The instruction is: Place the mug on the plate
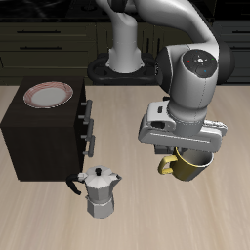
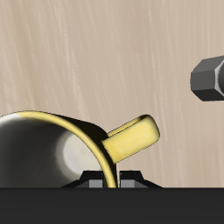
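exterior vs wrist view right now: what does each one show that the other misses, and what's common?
Only the exterior view shows the plate on top of the dark cabinet, the whole silver moka pot, and the arm above the mug.

Only the wrist view shows the mug's rim between the end effector's fingertips.

Both show the olive-yellow mug with its handle, the end effector shut on it, and the wooden table. The grey faceted piece in the wrist view is probably the moka pot.

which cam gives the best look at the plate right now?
Exterior view. The plate shows whole there, pink rim and white centre, lying on top of the dark cabinet, far from the mug under the gripper. The wrist view shows none of it, only mug, bare tabletop and the moka pot's edge.
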You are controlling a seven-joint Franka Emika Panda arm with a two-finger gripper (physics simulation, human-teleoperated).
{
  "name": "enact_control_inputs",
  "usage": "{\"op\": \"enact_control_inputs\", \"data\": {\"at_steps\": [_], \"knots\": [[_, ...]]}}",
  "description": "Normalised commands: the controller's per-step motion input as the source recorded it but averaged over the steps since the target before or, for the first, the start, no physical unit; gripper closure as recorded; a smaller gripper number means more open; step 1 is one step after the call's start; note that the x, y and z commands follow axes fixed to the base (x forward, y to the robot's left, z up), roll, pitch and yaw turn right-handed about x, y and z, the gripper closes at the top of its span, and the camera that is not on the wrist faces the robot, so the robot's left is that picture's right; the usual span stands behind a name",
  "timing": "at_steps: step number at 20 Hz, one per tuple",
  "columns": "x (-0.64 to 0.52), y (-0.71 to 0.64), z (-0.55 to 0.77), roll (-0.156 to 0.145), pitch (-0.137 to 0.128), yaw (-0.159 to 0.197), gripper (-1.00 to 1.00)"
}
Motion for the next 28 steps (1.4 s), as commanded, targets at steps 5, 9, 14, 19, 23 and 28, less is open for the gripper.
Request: {"op": "enact_control_inputs", "data": {"at_steps": [5, 9, 14, 19, 23, 28], "knots": [[-0.48, -0.05, 0.44, 0.013, -0.056, 0.113, 1.0], [-0.45, -0.2, 0.58, -0.02, -0.079, 0.089, 1.0], [-0.45, -0.14, 0.42, 0.014, -0.038, 0.06, 1.0], [-0.51, -0.16, 0.43, 0.017, -0.085, 0.067, 1.0], [-0.43, -0.26, 0.4, 0.011, -0.05, 0.0, 1.0], [-0.3, -0.2, 0.31, 0.022, -0.054, 0.019, 1.0]]}}
